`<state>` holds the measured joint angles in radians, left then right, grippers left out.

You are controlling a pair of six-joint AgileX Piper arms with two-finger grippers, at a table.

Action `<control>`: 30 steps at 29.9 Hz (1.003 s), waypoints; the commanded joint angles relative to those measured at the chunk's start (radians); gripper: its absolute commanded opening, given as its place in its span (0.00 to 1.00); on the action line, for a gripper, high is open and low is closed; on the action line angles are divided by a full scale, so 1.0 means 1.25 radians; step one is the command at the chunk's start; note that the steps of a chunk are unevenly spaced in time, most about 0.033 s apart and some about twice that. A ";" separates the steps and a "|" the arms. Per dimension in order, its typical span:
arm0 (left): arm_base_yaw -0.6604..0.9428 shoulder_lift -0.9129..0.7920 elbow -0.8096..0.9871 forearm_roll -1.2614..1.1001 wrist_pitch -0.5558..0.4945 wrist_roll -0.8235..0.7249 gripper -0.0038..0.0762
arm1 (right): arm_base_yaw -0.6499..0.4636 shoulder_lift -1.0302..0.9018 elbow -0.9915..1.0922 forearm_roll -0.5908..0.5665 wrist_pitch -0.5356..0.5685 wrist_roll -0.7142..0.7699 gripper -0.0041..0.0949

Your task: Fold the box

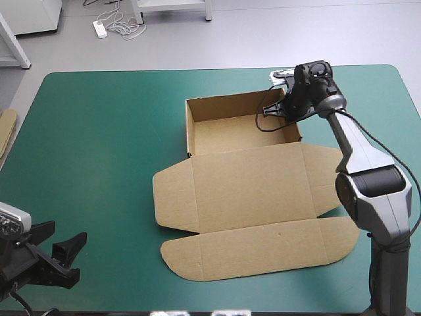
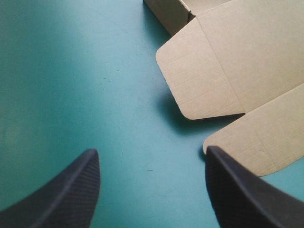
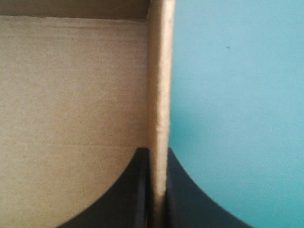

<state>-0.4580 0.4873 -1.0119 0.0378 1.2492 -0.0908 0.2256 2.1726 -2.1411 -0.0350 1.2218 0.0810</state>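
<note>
The brown box (image 1: 243, 171) lies mid-table as an open tray with raised walls at the far side and its lid and flaps spread flat toward the near edge. My right gripper (image 1: 287, 106) is at the tray's right wall, near its far corner. In the right wrist view that wall (image 3: 160, 95) runs straight between the black fingers (image 3: 142, 190), which are pinched on it, one inside the tray and one outside. My left gripper (image 1: 60, 258) rests open near the table's front left corner, away from the box. A rounded flap (image 2: 199, 76) lies ahead of its fingers (image 2: 71, 190).
An edge of more brown board (image 1: 6, 128) shows at the table's left edge. Bare teal-green cover (image 1: 99, 145) spreads left of the box and around the left gripper.
</note>
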 commanded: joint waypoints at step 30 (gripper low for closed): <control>-0.003 0.009 -0.016 -0.001 0.034 0.003 0.62 | -0.438 -0.210 0.230 -0.061 -0.146 -0.133 0.03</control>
<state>-0.4580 0.4873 -1.0111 0.0378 1.2492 -0.0899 -0.3083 1.9317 -1.8280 -0.1068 1.0822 -0.0688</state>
